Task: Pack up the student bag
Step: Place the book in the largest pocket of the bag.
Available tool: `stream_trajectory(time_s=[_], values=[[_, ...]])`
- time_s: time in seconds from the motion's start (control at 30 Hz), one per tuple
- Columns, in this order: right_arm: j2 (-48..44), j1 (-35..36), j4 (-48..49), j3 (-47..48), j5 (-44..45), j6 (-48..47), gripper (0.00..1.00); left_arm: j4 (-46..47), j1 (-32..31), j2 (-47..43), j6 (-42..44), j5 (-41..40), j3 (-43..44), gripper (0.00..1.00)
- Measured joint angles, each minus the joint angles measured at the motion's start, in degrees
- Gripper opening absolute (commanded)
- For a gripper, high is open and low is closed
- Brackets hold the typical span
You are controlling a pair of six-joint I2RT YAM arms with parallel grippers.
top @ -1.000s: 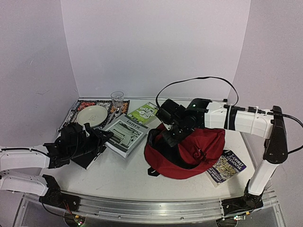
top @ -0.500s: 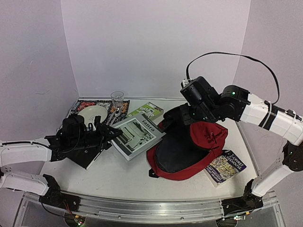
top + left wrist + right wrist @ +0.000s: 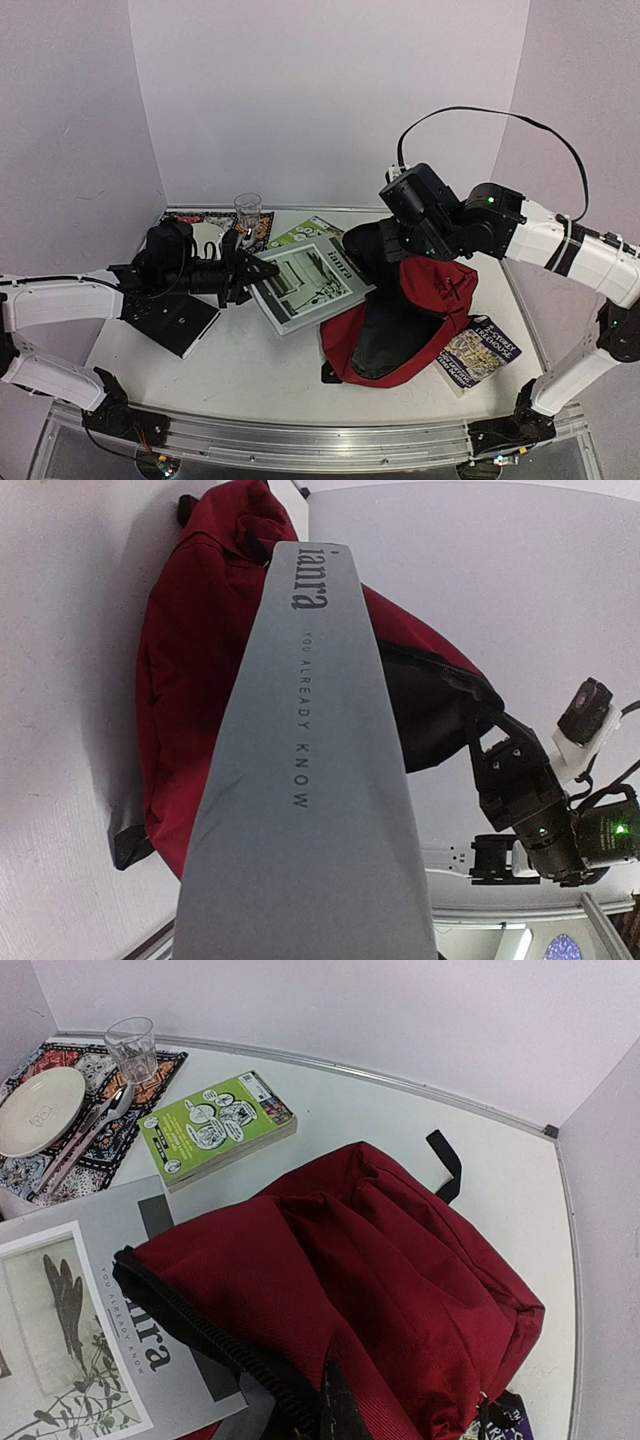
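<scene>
- Left gripper [image 3: 243,272]: clamped on the left edge of the grey book [image 3: 312,283], which points toward the bag mouth.
- Right gripper [image 3: 378,243]: pinched on the zip rim of the student bag [image 3: 440,290], holding the mouth up and open.
- Student bag: right of centre on the tabletop [image 3: 260,370], mouth facing left.
- Progress: the grey book's far corner is at the mouth, not yet inside.
- Apparently left to pack: green book [image 3: 305,232] at the back edge, purple booklet [image 3: 478,352] toward the front-right corner, black notebook [image 3: 172,318] at the left edge.
</scene>
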Motion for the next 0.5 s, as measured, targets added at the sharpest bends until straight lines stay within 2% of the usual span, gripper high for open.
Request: stream_trajectory(time_s=[0.3, 0.5], values=[[0.51, 0.0, 0.83, 0.0, 1.96, 0.48, 0.0, -1.06, 0.22, -0.37, 0.01, 4.75, 1.98, 0.32], [2.0, 0.0, 1.24, 0.0, 2.56, 0.96, 0.0, -1.75, 2.62, -5.41, -1.57, 4.05, 1.39, 0.31]])
